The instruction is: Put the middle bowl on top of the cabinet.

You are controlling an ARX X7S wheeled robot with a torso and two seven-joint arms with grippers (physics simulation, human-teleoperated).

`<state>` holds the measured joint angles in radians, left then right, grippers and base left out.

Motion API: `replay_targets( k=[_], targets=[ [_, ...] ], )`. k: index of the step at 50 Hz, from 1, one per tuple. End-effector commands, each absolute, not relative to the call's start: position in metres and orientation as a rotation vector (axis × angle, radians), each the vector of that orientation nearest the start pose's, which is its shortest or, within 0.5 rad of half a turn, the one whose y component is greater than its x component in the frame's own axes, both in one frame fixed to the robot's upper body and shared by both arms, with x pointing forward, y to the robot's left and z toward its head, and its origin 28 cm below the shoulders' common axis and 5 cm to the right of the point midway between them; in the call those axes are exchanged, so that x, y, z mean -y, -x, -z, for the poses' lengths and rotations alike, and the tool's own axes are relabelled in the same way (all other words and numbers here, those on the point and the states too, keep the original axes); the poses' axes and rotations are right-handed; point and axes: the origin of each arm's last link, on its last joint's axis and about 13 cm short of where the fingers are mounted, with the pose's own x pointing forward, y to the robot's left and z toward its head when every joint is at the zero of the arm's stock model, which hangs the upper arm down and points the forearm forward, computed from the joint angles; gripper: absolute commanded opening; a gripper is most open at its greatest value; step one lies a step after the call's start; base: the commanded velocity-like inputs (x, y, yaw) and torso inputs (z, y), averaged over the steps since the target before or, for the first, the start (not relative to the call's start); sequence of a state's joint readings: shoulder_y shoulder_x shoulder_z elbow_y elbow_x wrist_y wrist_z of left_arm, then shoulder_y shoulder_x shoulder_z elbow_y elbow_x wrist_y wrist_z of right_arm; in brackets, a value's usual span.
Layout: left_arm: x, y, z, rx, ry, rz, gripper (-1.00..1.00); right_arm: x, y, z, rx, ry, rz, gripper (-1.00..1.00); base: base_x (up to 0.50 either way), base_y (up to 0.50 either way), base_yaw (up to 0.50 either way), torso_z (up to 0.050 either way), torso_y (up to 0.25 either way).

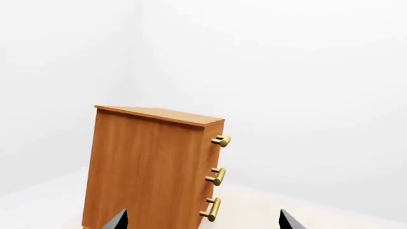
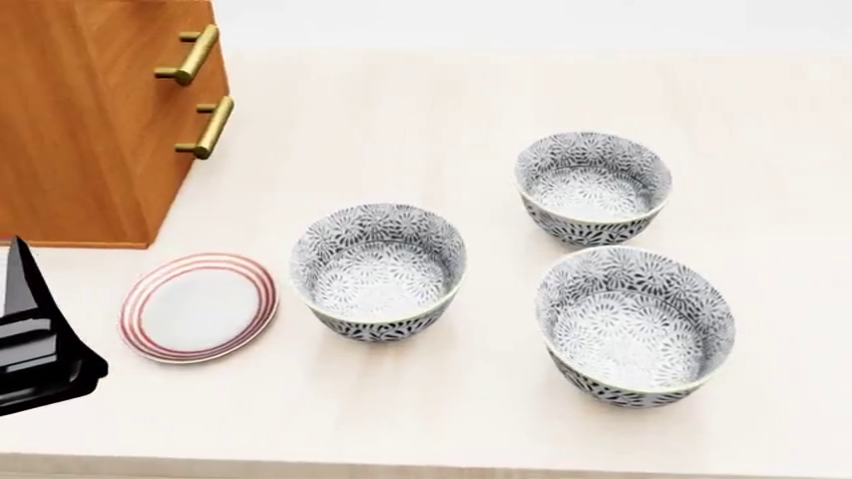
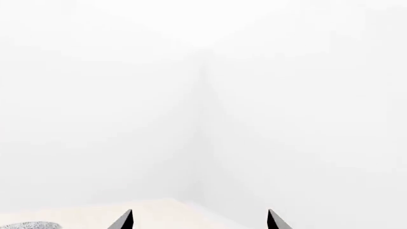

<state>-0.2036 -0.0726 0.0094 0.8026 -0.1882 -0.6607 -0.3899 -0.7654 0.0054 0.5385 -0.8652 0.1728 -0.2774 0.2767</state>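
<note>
On the pale tabletop (image 2: 399,110) we count three identical floral bowls. The back bowl (image 2: 593,187) stands upright at the far right, well apart from the cabinet (image 2: 80,130), with another bowl (image 2: 378,270) nearer the plate and a third bowl (image 2: 634,324) just in front of it. A red-ringed plate (image 2: 200,306) lies flat near the cabinet's base. Our left gripper (image 1: 202,222) faces the cabinet's side with tips spread apart, holding nothing; our right gripper (image 3: 198,220) likewise shows tips apart, empty, facing white walls.
</note>
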Motion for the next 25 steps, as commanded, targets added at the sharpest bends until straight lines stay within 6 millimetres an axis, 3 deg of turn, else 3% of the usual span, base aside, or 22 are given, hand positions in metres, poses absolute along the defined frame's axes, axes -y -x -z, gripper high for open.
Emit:
replay_targets(
  k=[1,15,21,25],
  targets=[
    [-0.2022,-0.2095,-0.1691,0.307,0.118,-0.24,1.0,0.1731,-0.037,-0.1389,0.459,0.247,0.605,1.0,0.0,0.5,0.0,0.0,0.0],
    [-0.2002,-0.2112,-0.1664,0.299,0.116,-0.228,1.0,0.1716,-0.0377,-0.1385,0.456,0.253,0.599,1.0,0.0,0.5,0.0,0.0,0.0],
    [-0.2005,-0.2115,-0.1665,0.296,0.118,-0.226,1.0,0.1732,-0.0369,-0.1401,0.458,0.226,0.62,1.0,0.0,0.05,0.0,0.0,0.0],
    [-0.2006,-0.2118,-0.1661,0.292,0.121,-0.226,1.0,0.1762,-0.0355,-0.1413,0.462,0.212,0.638,1.0,0.5,0.0,0.0,0.0,0.0]
  ],
)
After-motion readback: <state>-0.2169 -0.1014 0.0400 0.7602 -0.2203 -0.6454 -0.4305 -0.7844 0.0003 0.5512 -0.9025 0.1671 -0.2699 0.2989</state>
